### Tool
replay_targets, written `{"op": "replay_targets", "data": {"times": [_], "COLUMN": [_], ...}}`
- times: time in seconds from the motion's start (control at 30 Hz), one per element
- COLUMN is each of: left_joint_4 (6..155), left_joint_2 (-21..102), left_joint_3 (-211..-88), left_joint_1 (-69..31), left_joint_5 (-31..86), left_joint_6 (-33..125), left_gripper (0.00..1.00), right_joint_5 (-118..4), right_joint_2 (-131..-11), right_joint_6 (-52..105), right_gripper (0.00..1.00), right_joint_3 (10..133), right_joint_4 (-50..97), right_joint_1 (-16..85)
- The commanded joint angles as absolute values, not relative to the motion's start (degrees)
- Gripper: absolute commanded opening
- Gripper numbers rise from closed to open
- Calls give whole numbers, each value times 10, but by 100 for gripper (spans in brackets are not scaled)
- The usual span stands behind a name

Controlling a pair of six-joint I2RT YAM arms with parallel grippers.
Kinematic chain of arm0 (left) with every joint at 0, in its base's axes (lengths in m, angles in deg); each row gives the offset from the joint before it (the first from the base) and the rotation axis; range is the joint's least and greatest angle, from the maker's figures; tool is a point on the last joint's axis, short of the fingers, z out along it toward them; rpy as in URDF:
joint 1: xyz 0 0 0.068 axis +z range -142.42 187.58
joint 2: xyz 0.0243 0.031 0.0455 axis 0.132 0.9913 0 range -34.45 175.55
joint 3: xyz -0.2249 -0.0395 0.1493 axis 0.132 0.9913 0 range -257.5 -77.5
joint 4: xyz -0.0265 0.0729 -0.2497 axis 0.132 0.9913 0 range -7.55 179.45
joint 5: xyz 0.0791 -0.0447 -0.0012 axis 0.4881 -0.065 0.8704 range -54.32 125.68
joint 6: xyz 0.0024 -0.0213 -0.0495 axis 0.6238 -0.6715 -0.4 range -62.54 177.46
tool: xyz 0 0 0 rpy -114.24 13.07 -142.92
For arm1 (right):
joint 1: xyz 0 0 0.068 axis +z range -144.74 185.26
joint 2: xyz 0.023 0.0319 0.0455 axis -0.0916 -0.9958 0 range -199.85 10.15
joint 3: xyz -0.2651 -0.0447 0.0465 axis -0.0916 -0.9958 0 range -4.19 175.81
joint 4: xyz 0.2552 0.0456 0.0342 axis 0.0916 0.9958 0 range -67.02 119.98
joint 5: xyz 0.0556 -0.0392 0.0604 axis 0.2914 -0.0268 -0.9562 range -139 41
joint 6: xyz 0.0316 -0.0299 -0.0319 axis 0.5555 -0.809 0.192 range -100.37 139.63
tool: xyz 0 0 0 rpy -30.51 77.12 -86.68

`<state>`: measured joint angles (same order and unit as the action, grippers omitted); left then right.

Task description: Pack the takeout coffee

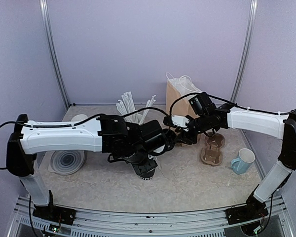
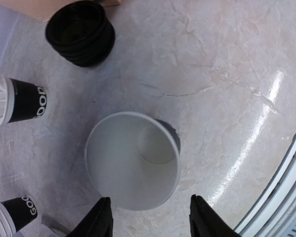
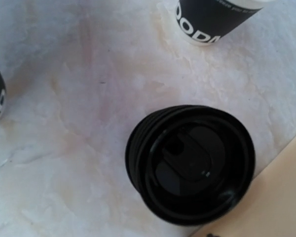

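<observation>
Packing has barely begun, judging from how things lie on the worktop [image 1: 187, 190]. The brown paper bag [image 1: 176, 98] stands at the back with nothing visibly put into it. The pulp cup carrier [image 1: 212, 148] lies in front of it, right of centre, with no cup in its wells. The takeout coffee cup [image 2: 133, 163] stands upright on the bare worktop near the middle, under the left arm's wrist. It has no lid: the left wrist camera looks straight into its white inside, with only a sliver of black wall showing at the rim. The black lids [image 3: 190, 163] sit in a stack beside the bag's edge, and the right wrist camera looks straight down at them. What is left, then, is taking a lid, pressing it onto the cup, and getting the cup into the carrier or the bag.

The left fingers [image 2: 101, 219] are spread, one on each side of the cup's near rim. Each stands clear of it, so they hold nothing. The right arm [image 1: 246, 121] reaches in over the lid stack, but its own camera shows no fingers. In the overhead view they are lost in dark clutter, so I cannot tell whether they are spread or pressed together, or whether they touch a lid.
</observation>
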<state>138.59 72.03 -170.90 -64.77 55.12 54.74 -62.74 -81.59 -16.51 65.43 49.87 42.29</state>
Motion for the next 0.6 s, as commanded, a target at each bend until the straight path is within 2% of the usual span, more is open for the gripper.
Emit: {"op": "replay_targets", "data": {"times": [0.0, 0.07, 0.1, 0.17, 0.23, 0.27, 0.57], "left_joint_4": [1325, 1273, 1244, 1191, 1146, 1131, 1013], "left_joint_2": [611, 566, 550, 518, 490, 485, 435], "left_joint_3": [-1665, -1626, -1597, -1562, -1539, -1532, -1455], "left_joint_1": [-617, -600, -591, -568, -555, -551, -503], "left_joint_5": [589, 624, 642, 652, 648, 650, 668], "left_joint_6": [543, 538, 533, 522, 508, 499, 419], "left_gripper": [56, 58, 64, 83, 90, 97, 99], "right_joint_5": [-590, -581, -579, -580, -585, -588, -593], "right_joint_2": [-847, -861, -870, -884, -897, -901, -948], "right_joint_6": [-159, -154, -152, -148, -145, -144, -137], "right_gripper": [52, 54, 54, 54, 53, 52, 49], "right_joint_3": [675, 683, 690, 698, 703, 705, 723], "right_joint_4": [489, 490, 491, 494, 494, 492, 481], "right_joint_1": [443, 445, 446, 446, 447, 448, 449]}}
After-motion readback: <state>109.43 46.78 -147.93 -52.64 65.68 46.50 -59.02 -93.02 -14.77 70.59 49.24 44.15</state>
